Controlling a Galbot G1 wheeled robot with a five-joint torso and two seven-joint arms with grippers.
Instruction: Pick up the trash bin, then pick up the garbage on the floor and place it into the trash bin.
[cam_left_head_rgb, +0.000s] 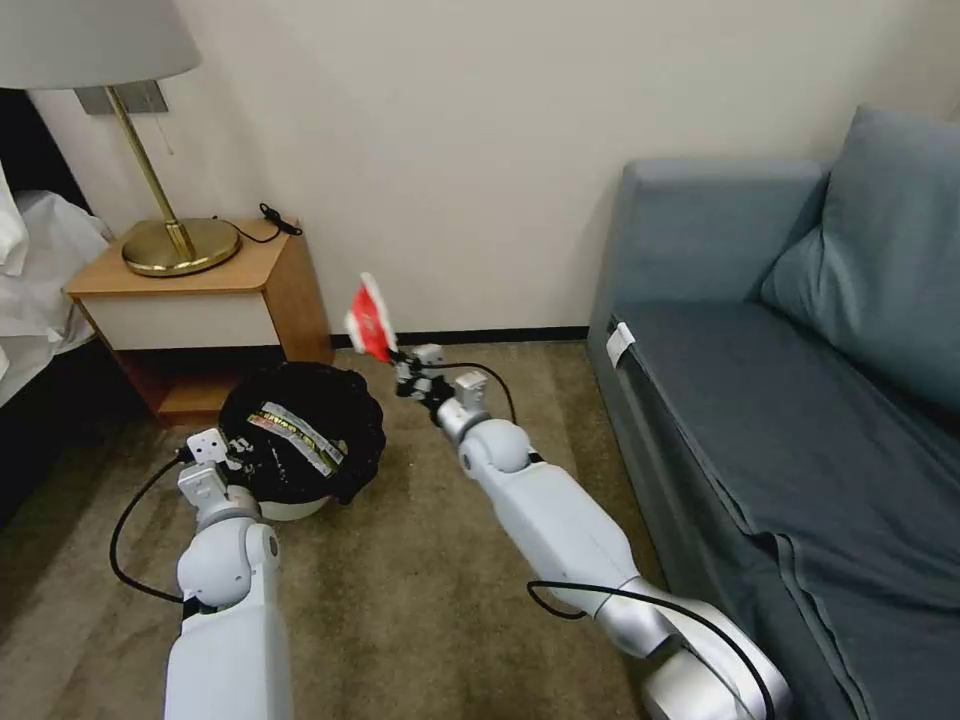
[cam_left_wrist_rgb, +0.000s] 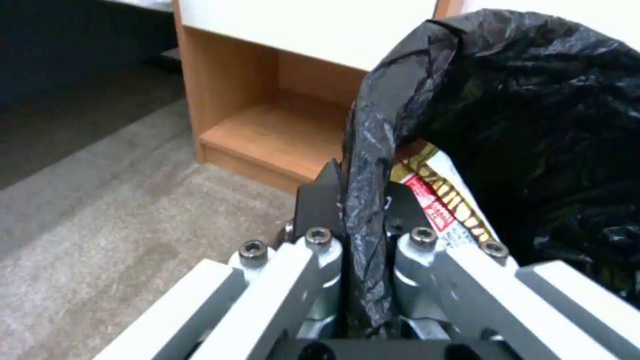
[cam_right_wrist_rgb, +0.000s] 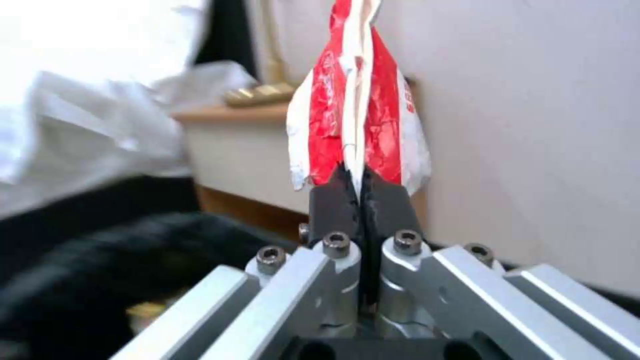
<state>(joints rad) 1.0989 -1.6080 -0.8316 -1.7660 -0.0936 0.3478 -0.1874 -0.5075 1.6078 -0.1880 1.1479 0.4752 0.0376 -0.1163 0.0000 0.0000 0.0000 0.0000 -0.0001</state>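
trash bin, white w/ glossy black bag liner, is off to the robot's left, in front of the wooden nightstand, over the carpet. can't tell if its base touches the floor. inside the liner lies a flat wrapper w/ yellow, red & white print; in the left wrist view the same wrapper sits just behind the pinched rim. left gripper is at the bin's near-left edge, fingers clamped on the liner-covered rim, one finger outside, one inside, black plastic squeezed betw them.

red-and-white packet is up in the air, above & just right of the bin, in front of the wall. right gripper pinches its lower edge; packet stands upright above the fingertips. right wrist view: black pads pressed together on the packet, crumpled foil fanning out above them. bin liner is a dark blur lower in that view.

further out: brass lamp on the nightstand top, a black cable beside it. white bedding at far left. blue-grey sofa fills the right side, w/ a cushion against its back. both arms reach fwd from the bottom of the head view, left one short & near, right one stretched farther out.
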